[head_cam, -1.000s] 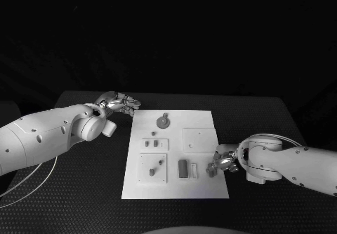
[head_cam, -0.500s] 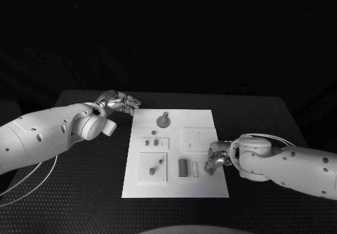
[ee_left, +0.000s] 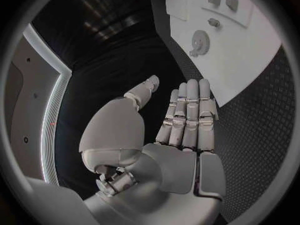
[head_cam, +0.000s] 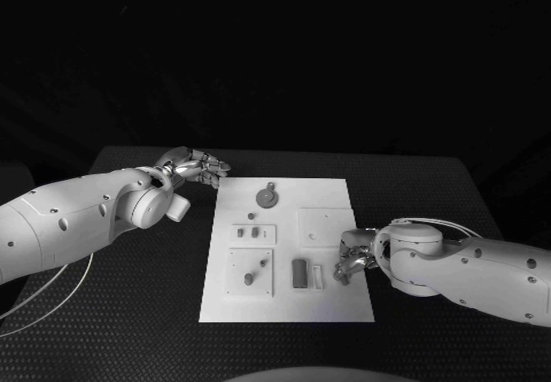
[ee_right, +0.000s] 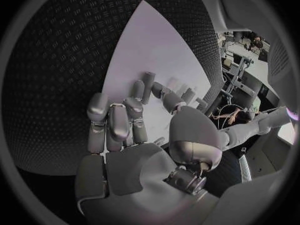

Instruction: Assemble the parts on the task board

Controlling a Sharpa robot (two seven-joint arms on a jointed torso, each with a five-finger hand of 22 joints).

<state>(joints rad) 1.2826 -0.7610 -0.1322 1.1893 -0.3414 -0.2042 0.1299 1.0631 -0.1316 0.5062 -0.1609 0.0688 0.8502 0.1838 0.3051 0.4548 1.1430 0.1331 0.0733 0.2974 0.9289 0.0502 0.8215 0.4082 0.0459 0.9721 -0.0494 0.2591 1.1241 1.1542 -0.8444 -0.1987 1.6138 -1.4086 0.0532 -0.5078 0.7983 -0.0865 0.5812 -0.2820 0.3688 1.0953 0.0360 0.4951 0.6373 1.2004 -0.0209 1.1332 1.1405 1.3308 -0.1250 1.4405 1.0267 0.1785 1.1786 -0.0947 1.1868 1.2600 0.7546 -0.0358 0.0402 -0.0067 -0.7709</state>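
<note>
The task board (head_cam: 287,251) lay as a white upright rectangle at the centre of the head view, flat on the black textured tabletop (head_cam: 425,191). A round gear-like part (head_cam: 267,198) sat near the board's top, with a very small part (head_cam: 252,216) just below and to its left. Beneath these a raised plate held two small upright parts (head_cam: 247,234) side by side, and a plain square plate (head_cam: 322,226) lay to the right of it. In the lower left of the board another square plate carried a small oval part (head_cam: 248,279), and beside it a dark bar-shaped part (head_cam: 298,274) stood lengthwise.

The left hand (head_cam: 197,169) hovered at the upper left, just off the board's top left corner; in the left wrist view the left hand (ee_left: 181,130) was flat, fingers straight and together, holding nothing.

The right hand (head_cam: 353,261) was over the board's right edge near the bar-shaped part. In the right wrist view its fingers (ee_right: 115,120) were partly curled above the white board (ee_right: 156,50); whether they pinched anything could not be told.
</note>
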